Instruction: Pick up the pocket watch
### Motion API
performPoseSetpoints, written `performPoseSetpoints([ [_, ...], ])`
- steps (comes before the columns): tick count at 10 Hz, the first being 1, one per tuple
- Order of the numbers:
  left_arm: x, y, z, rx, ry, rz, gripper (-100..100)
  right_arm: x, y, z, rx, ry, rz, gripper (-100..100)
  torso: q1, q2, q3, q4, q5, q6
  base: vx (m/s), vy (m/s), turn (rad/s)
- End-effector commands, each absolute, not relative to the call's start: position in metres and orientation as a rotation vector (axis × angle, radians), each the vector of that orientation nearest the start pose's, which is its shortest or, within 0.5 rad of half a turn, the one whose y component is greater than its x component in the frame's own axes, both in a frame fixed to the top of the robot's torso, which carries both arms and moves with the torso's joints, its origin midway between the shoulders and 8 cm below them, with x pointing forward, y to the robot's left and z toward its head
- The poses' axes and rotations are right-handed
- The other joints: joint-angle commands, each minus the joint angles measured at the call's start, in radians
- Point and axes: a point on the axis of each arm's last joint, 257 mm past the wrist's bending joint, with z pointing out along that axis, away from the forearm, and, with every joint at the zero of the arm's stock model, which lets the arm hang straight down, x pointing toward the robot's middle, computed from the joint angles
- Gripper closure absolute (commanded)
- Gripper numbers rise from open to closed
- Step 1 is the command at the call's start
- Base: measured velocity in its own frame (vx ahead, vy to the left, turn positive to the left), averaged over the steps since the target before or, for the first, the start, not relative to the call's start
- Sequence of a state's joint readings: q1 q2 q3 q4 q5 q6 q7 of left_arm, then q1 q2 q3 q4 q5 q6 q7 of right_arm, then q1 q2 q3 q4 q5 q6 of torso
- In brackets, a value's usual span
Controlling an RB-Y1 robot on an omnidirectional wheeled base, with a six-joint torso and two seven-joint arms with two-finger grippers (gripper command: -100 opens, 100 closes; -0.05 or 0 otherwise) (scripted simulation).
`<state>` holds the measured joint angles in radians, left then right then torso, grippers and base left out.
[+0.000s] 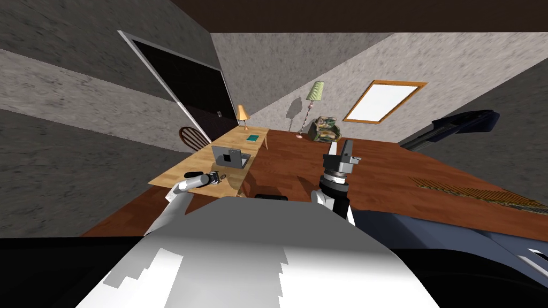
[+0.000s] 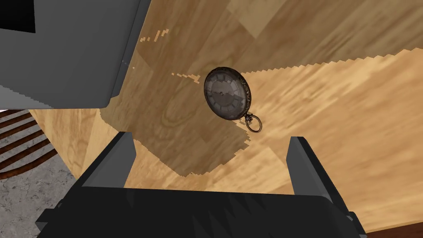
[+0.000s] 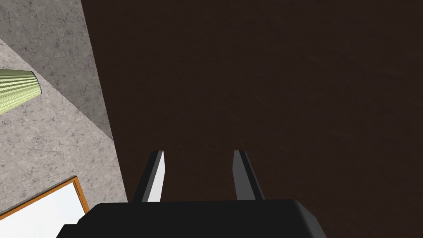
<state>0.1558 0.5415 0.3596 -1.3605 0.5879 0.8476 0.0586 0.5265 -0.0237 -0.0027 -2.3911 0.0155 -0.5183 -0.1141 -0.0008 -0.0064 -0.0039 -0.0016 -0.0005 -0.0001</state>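
Hovering with left jaws spread wide and empty, right jaws raised aside, slightly parted, pinching nothing. Just ahead, not yet touched: the pocket watch point(image 2: 227, 94), face up on the bench point(image 2: 338, 124) near the laptop point(image 2: 62, 49). Likely to skid the thin round case or snag its ring if closed high or off-centre. Counted: one pocket watch, one laptop, one bench.

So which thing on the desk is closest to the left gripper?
The pocket watch, lying just ahead of the left gripper; laptop, book, table lamp sit farther off.
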Motion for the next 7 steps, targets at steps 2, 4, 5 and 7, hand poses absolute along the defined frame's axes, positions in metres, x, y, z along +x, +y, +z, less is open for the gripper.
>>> performPoseSetpoints([
  [2,0.311,0.566,-0.437,-2.364,1.293,-0.403,-100,0.316,-0.271,0.068,0.583,0.543,1.414,0,0.001,0.0,0.0,0.0,0.0,0.0,0.101,0.0,-0.02],
  [4,0.297,0.57,-0.446,-2.426,1.29,-0.361,-100,0.316,-0.271,0.068,0.583,0.543,1.414,0,0.0,0.0,0.0,0.0,0.0,0.0,0.097,-0.019,-0.018],
  [5,0.283,0.572,-0.453,-2.483,1.286,-0.322,-100,0.316,-0.271,0.068,0.583,0.543,1.414,0,0.0,0.001,0.0,0.0,0.0,0.0,0.11,-0.014,-0.021],
  [7,0.268,0.574,-0.46,-2.54,1.283,-0.28,-100,0.316,-0.271,0.068,0.583,0.543,1.414,0,0.001,0.0,0.0,0.0,0.0,0.0,0.107,-0.002,-0.02],
])
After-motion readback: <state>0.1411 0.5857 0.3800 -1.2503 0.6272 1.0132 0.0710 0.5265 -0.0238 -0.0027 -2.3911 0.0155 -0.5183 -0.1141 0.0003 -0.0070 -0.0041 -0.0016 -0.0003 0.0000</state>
